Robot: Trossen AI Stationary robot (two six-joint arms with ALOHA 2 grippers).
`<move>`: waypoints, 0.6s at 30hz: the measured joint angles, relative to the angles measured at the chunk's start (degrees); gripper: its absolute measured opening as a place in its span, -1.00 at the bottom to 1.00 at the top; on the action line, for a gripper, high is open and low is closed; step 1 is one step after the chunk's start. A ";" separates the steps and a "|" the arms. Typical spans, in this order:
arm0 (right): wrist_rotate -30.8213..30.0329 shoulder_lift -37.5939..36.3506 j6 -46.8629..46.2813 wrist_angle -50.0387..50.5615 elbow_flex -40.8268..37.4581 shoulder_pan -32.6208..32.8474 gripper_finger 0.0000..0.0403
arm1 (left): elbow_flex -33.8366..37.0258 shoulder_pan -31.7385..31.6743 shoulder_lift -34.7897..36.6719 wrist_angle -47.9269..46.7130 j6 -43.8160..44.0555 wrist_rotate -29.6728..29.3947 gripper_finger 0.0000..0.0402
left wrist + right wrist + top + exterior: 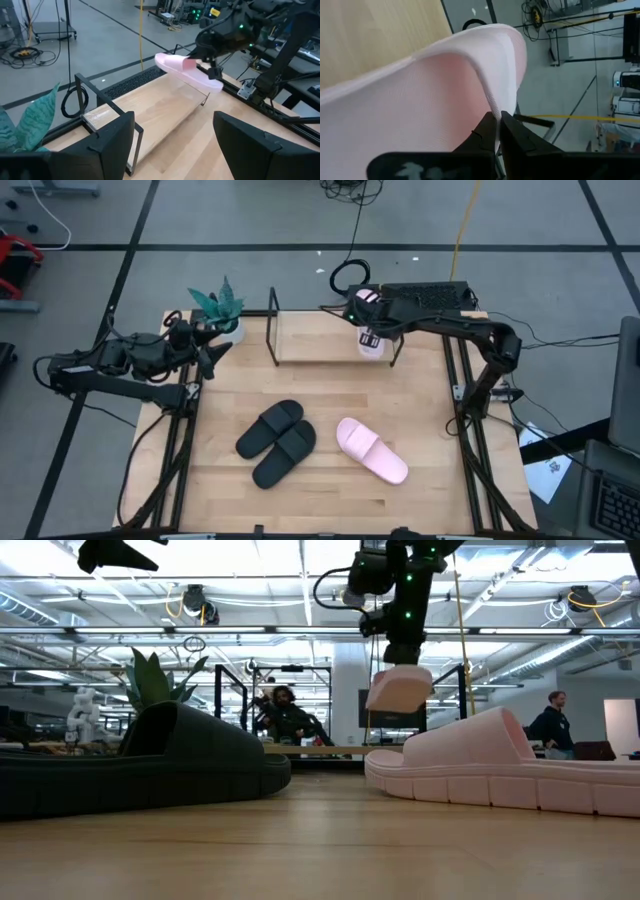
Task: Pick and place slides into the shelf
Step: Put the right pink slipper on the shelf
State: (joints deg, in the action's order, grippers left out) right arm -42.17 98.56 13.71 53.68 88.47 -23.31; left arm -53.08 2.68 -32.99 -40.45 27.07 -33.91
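Note:
One pink slide (371, 345) hangs from my shut right gripper (369, 332) above the right end of the shelf (318, 340), a light board in a black wire frame at the table's far side. It also shows in the low view as the raised pink slide (400, 688), and in the left wrist view as the held pink slide (186, 70). The other pink slide (372, 450) lies sole down on the tabletop, right of the black pair (278, 442), which lies side by side. My left gripper (212, 352) waits open at the table's left, near the shelf's left end. My right gripper pinches the pink slide by the edge of its strap (490, 102) between its two fingers (512, 134), coming from above and pointing down. The slide is lifted clear and hangs tilted below the fingers over the shelf's right end.
A potted green plant (220, 308) stands at the far left corner beside the shelf's left post. Black rails (462, 395) run along the table's left and right edges. The shelf board (165, 112) shows bare wood left of the held slide.

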 joint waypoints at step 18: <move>0.26 -0.52 -1.93 -2.98 -10.19 0.13 -1.00 | 0.00 -0.02 0.00 -0.02 -1.97 -0.75 0.36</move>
State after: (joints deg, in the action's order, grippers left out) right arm -41.91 98.04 11.78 50.70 78.27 -23.18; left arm -53.08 2.66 -32.99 -40.47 25.10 -34.67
